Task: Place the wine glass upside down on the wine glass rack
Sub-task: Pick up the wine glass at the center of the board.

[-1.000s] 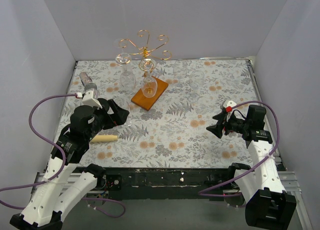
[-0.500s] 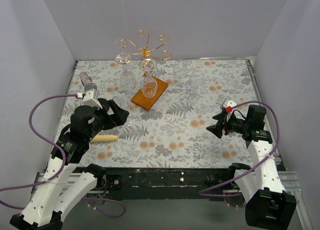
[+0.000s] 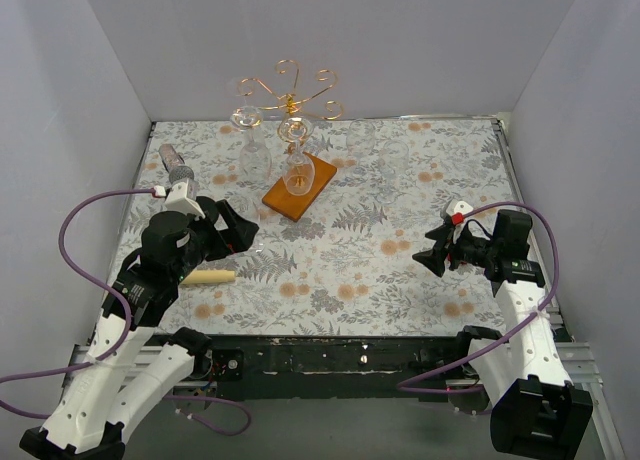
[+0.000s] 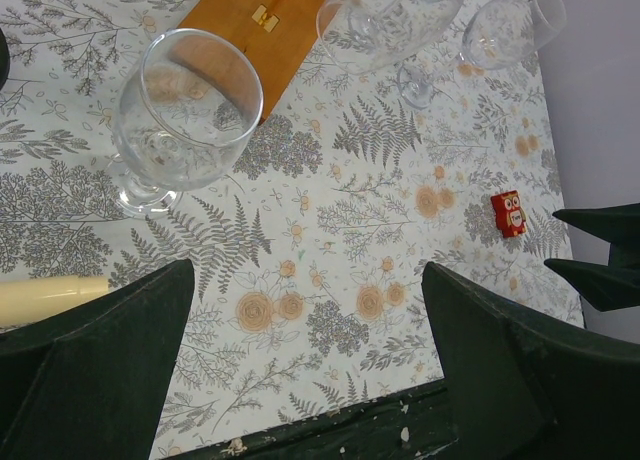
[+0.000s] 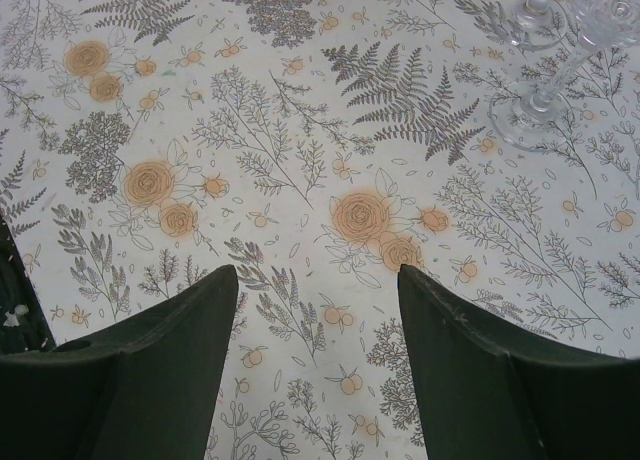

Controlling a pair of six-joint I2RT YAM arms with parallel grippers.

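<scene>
The wine glass rack (image 3: 288,92), a copper-gold wire tree, rises from a wooden base (image 3: 299,186) at the back of the table, with two glasses hanging bowl-down from it (image 3: 254,152). An upright clear wine glass (image 4: 185,115) stands on the floral cloth close to my left gripper (image 4: 305,270), which is open and empty. The same gripper (image 3: 243,230) sits near the front left of the base. My right gripper (image 5: 317,272) is open over bare cloth at the right (image 3: 432,252). Two more upright glasses (image 5: 525,120) stand beyond it.
A cream cylinder (image 3: 207,276) lies under the left arm, and a grey handled object (image 3: 178,170) lies at the far left. A small red block (image 4: 508,212) shows beside the right gripper's tips. Grey walls enclose the table on three sides.
</scene>
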